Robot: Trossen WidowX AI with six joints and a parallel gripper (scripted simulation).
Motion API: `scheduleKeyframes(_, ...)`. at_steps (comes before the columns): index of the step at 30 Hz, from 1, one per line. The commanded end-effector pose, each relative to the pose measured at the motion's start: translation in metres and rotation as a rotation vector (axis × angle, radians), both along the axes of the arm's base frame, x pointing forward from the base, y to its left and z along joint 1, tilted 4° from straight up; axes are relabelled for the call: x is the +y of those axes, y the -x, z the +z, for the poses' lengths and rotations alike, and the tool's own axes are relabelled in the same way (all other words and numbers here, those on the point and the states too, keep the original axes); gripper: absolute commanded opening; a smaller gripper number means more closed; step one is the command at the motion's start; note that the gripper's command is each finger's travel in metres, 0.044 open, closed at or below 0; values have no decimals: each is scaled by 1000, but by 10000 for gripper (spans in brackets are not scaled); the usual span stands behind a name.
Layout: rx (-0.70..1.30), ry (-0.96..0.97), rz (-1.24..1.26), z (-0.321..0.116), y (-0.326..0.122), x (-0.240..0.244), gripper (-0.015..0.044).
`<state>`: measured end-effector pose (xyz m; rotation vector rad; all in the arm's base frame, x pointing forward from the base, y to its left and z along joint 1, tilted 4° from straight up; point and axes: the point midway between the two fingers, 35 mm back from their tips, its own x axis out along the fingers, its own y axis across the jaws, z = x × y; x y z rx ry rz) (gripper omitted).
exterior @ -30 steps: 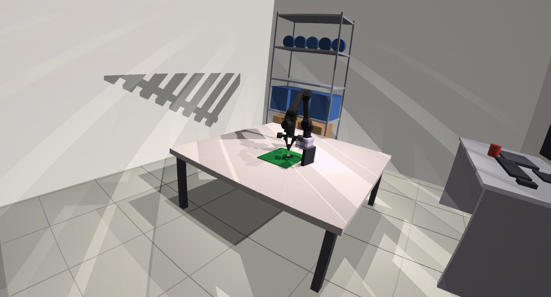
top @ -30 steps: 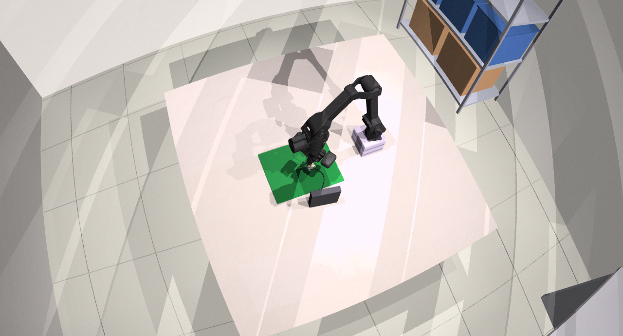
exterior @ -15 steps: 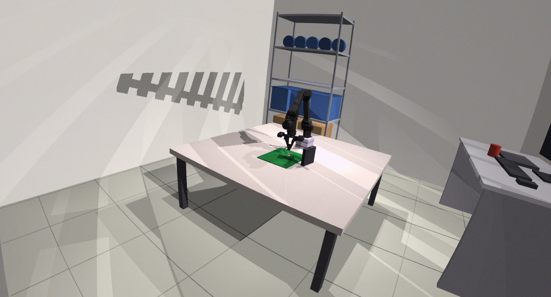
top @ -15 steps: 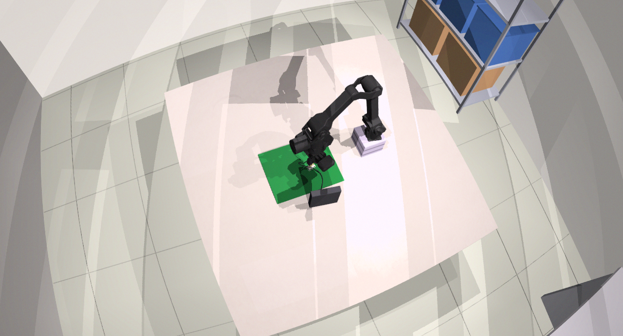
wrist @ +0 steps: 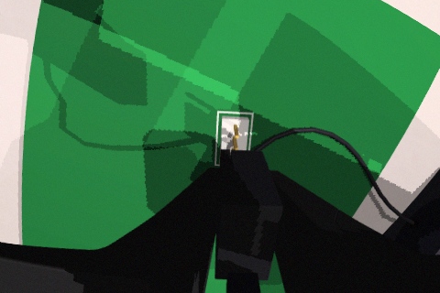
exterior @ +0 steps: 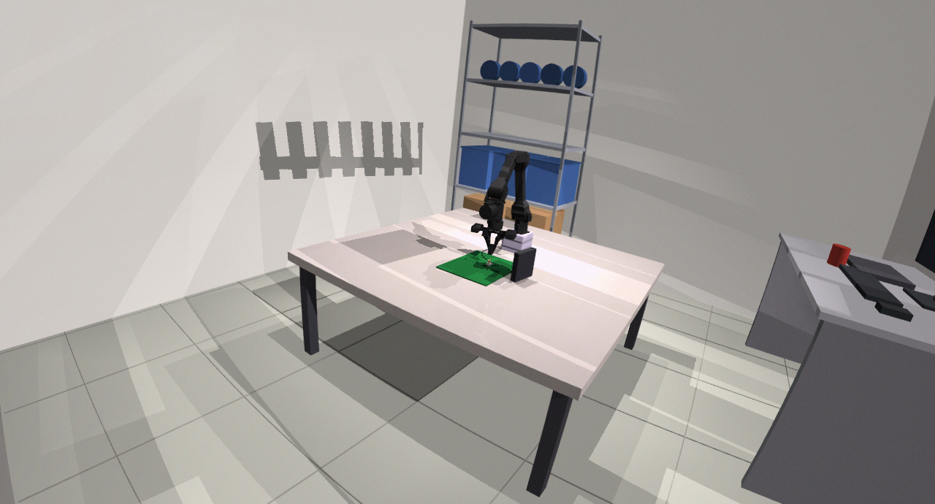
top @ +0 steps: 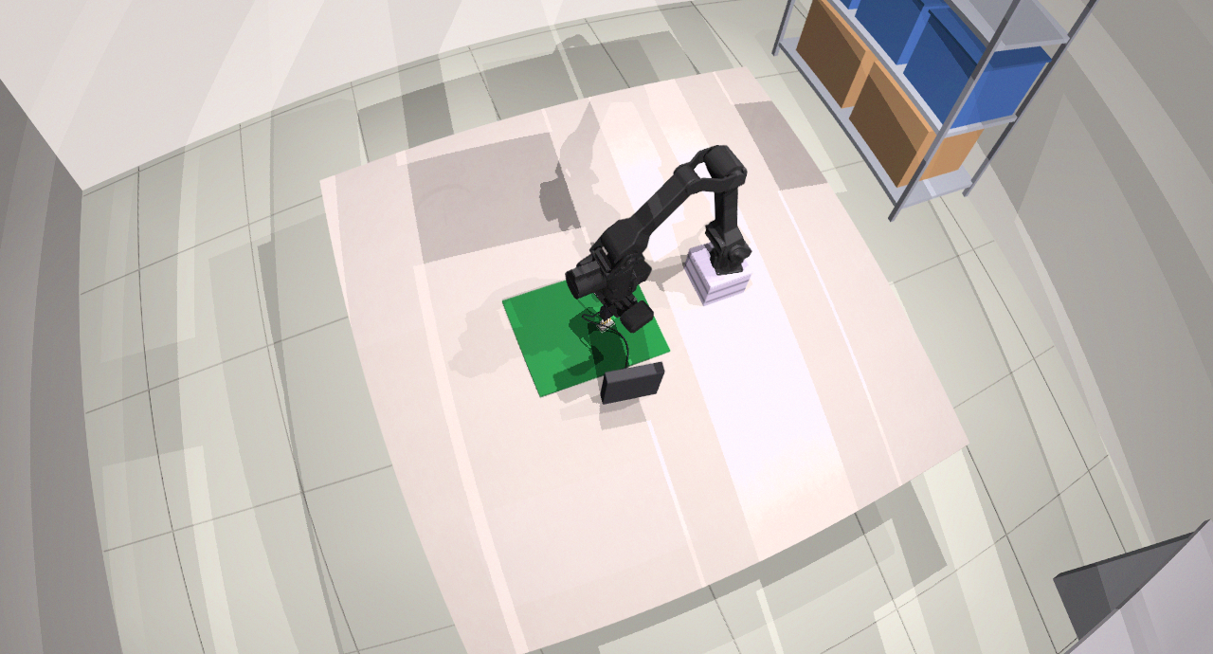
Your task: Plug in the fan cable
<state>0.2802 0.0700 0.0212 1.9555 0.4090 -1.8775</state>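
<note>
No writing or brand mark can be read on anything in these views. The black parallel-jaw gripper hangs point-down over the flat green rectangular circuit board, its jaws pinching the dark rectangular plug at the end of the fan's thin black cable. In the wrist view the plug's lower end sits right at the near edge of the small white-framed four-pin fan header, whose gold pins still show beyond it; whether plug and header touch cannot be told. The cable arcs out from beside the plug, curves across the board and runs off toward the lower right.

From above, the board lies flat on the pale, smooth square table, and the gripper's tips are over it, a little right of its middle. The dark grey box-shaped fan stands upright just beside the board's near corner, and the cable loops from it up to the plug. The arm's white block base sits just off the board's far corner. Wide bare tabletop surrounds the board on the left and front, with the table edges well apart from it. A grey metal shelving rack with blue and tan bins stands behind the table, beyond the arm
</note>
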Motion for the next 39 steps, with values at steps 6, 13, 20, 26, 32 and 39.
scheduleKeyframes(6, 0, 1, 5, -22, -1, -2, 0)
scheduleKeyframes(13, 0, 1, 5, -22, -1, -2, 0)
scheduleKeyframes(20, 0, 1, 6, -22, -1, -2, 0)
scheduleKeyframes(26, 0, 1, 8, -24, -1, -2, 0)
scheduleKeyframes(32, 0, 2, 11, -25, -1, -2, 0)
scheduleKeyframes(39, 0, 2, 12, -27, -1, -2, 0)
